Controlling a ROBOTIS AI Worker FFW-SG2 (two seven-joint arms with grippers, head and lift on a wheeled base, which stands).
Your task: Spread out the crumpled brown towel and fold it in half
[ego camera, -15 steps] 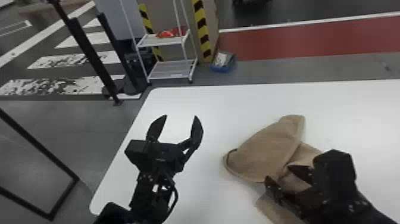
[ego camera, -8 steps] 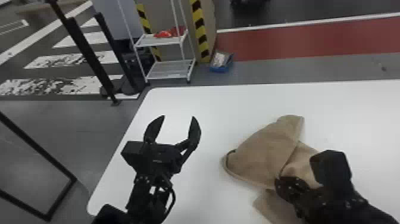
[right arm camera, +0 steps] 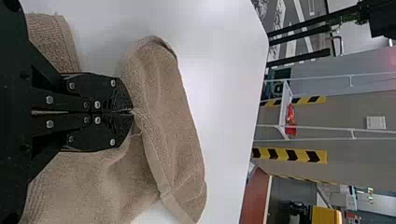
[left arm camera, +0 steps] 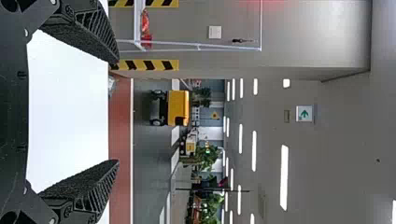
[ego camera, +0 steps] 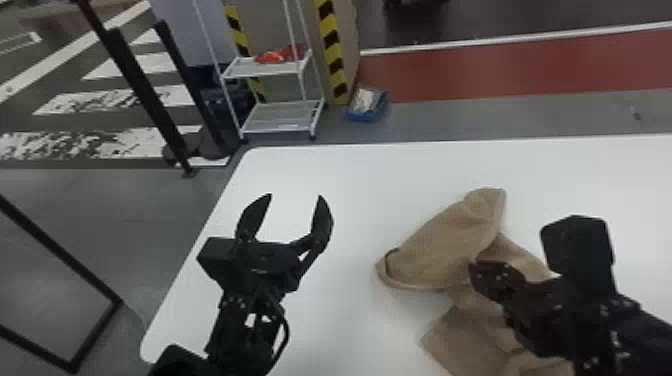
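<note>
Towel (ego camera: pixel 440 245) fabric is pinched in the tips of the right gripper (ego camera: pixel 474 270), its fingers pressed together at a folded edge. Around them the cloth lies crumpled on the white table (ego camera: pixel 360 210) — one rounded lobe toward the left gripper, another toward the far edge. Well apart, over the table's left part, the left gripper (ego camera: pixel 295 196) hangs empty, fingers spread wide. Beyond stands a rack (ego camera: pixel 280 116) — a blue box (ego camera: pixel 366 116) near it on the floor.

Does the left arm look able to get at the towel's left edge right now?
Probably yes: the left gripper is open, and nothing stands between it and the left edge of the towel. The right gripper seems to pinch it farther right.
</note>
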